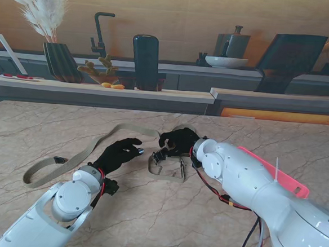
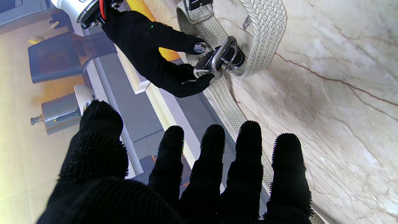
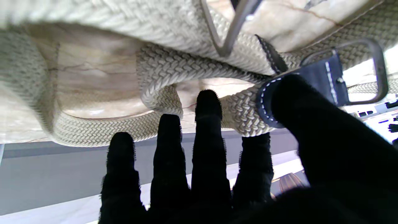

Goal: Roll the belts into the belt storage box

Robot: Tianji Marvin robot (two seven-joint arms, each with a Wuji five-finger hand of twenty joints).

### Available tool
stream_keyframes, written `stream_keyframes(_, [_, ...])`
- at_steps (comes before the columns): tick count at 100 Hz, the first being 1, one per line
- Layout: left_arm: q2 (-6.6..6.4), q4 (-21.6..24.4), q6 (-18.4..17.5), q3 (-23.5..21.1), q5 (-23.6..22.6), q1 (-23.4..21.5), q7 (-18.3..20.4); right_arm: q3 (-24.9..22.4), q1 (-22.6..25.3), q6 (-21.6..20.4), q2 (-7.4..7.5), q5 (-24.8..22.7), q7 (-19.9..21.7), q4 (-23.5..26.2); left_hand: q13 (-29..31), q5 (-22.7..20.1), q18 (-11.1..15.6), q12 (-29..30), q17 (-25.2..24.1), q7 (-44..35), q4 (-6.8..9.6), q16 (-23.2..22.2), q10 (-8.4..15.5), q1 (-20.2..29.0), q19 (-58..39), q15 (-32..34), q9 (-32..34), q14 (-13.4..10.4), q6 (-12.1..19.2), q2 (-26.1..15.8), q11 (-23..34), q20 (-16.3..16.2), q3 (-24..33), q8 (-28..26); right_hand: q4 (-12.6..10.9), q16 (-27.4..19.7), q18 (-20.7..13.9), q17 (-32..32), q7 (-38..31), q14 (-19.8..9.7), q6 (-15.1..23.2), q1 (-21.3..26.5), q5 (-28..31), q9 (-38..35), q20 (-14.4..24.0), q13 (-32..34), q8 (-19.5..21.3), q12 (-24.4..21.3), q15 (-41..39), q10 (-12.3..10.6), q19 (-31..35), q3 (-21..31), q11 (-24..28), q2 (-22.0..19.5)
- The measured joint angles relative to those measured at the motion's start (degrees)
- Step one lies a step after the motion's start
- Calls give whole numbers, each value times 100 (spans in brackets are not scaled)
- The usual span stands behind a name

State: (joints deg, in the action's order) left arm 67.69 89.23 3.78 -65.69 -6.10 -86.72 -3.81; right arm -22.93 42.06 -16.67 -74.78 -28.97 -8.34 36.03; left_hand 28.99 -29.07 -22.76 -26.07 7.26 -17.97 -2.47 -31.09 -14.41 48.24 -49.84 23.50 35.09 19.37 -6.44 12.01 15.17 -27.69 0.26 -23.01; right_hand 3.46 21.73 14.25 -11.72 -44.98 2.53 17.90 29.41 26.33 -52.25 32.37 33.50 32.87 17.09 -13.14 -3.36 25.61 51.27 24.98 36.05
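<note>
Between right hand (image 1: 177, 141) thumb and fingers, belt (image 1: 95, 147) buckle end pinched; left hand (image 1: 119, 152) spread, empty.

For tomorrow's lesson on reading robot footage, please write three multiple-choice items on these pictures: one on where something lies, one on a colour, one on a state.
1. Where does the pink storage box lie on the table?
A. On the robot's right, partly behind the right arm
B. On the far left edge
C. Between the two hands

2. What colour is the woven belt?
A. Red
B. Beige
C. Black

3. What is the right hand doing?
A. Hanging open over bare table
B. Pinching the belt's buckle end
C. Resting inside the box

Answers: 1 A, the stand view shows it beside the right arm. 2 B, both wrist views show pale beige weave. 3 B, the left wrist view shows thumb and finger closed on the buckle, while the left hand is open.
</note>
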Motion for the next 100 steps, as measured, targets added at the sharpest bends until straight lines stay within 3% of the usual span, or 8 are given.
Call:
stream_keyframes(8, [1, -11, 17, 16, 23, 15, 0, 50, -32, -2, -19, 3, -7, -73, 0, 0, 0, 0, 0, 0, 0, 0, 0, 0, -1, 1, 0, 0, 0, 0, 0, 0, 0, 0, 12, 1, 1, -43, 13, -93, -156, 109, 155, -200, -55, 161, -5, -2, -10, -56, 52, 1, 10, -1])
stream_keyframes(15, [4, -21, 28, 26, 38, 26, 1, 104, -74, -6, -59, 10, -21, -186, 0, 0, -1, 0, 0, 0, 0, -1, 0, 0, -1, 11, 0, 0, 0, 1, 0, 0, 0, 0, 555, 45, 7, -96, -370, -120, -117, 398, 393, -593, -139, 406, -499, -5, -180, -61, 210, -275, 98, -30])
stream_keyframes(24, [9, -32, 38, 33, 53, 37, 2, 183, -120, -44, -142, -3, -219, -409, 0, 0, -1, 0, 0, 0, 0, -1, 0, 0, -3, 25, 0, 0, 0, 1, 0, 0, 0, 0, 664, 210, 84, -215, -1103, -107, 287, 715, 1049, -862, -252, 703, -869, 122, -503, 105, 385, -727, 414, -363])
stream_keyframes(40, [14, -44, 42, 36, 70, 46, 4, -71, -19, -14, -102, -45, -282, -256, 0, 0, -3, 0, 0, 0, 1, -1, 0, 0, -5, 28, 0, 0, 0, 1, 0, -1, 0, 0, 723, 445, 148, -297, -1105, -11, 238, 794, 1287, -862, -263, 948, -881, 264, -798, 378, 491, -925, 651, -395])
stream_keyframes(66, [22, -52, 36, 38, 72, 48, -28, -734, 467, 49, 389, -860, -415, 937, 0, 0, -8, 0, 0, 0, 1, -1, 0, 6, -7, 29, 0, 0, 0, 1, 0, 0, 0, 0, 726, 586, 216, -443, -1074, -36, 62, 795, 1465, -1073, -334, 1240, -1019, 272, -1013, 367, 639, -982, 663, -432])
stream_keyframes(77, [23, -72, -21, 59, 18, 52, -58, -1366, 892, 25, 719, -1317, -314, 1790, -167, 0, 33, 0, 2, 0, 1, 88, 0, 7, -7, -168, -2, -88, 0, 0, 0, 1, 0, 0, 727, 597, 227, -494, -1066, -38, -20, 795, 1529, -1121, -390, 1286, -1082, 272, -1014, 367, 685, -976, 663, -419])
stream_keyframes(96, [24, -95, -285, 143, -77, 57, -252, -2490, 1681, -629, 1156, -2350, 172, 3029, -669, -84, 568, 74, -119, -3, 0, 418, 79, 288, 344, -602, -187, -426, 2, 6, 0, 286, 76, -1, 727, 651, 228, -516, -1059, -58, -74, 795, 1587, -1167, -393, 1344, -1104, 272, -1022, 367, 801, -925, 663, -365])
stream_keyframes(100, [37, -109, -319, 188, -116, 66, -452, -2724, 1867, -771, 1227, -2526, 238, 3275, -728, -128, 698, 143, -149, -87, 1, 500, 87, 264, 463, -658, -191, -480, 5, 19, 0, 382, 758, -1, 727, 660, 228, -519, -1044, -63, -75, 789, 1629, -1167, -393, 1344, -1104, 272, -1022, 366, 825, -919, 663, -331])
